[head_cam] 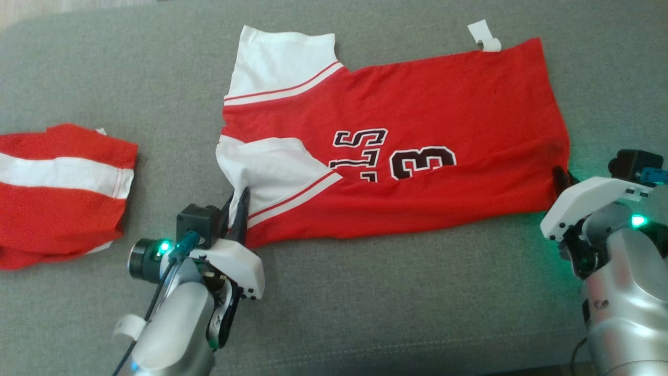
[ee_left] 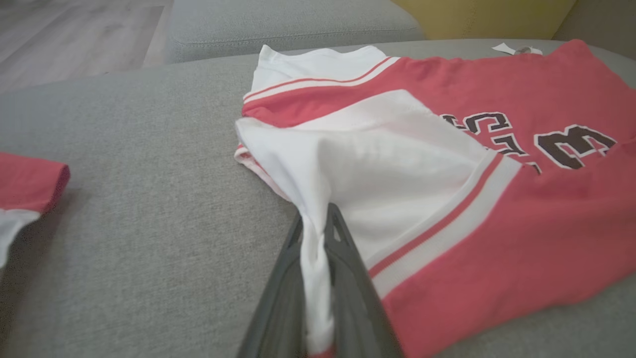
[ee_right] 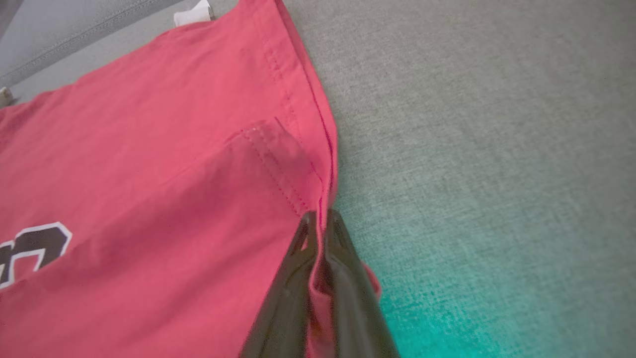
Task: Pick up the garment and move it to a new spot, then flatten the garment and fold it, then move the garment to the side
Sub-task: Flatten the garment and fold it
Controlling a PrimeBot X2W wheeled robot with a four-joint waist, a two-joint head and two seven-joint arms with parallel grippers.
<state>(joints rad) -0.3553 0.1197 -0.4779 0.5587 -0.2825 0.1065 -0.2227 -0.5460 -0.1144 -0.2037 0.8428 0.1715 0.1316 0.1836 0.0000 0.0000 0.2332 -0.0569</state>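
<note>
While your left gripper (head_cam: 237, 209) pinches the white sleeve (ee_left: 387, 164) at the jersey's (head_cam: 396, 156) near corner, your right gripper (head_cam: 559, 180) bites the red hem at the opposite near corner. Both are clamped tight on cloth. That jersey lies spread across the cushion (head_cam: 365, 313), its near edge folded over. Writing now: a dark, white-edged "3" reads clearly, with an "S" beside it. The rest tucks under the fold, and I can't read it. A white tag (head_cam: 484, 36) pokes out at the far hem corner. You've got bare cushion all along the jersey's near edge and past the hem. Beyond the sleeve end, well apart, lies a red-and-white garment (head_cam: 62, 193).
</note>
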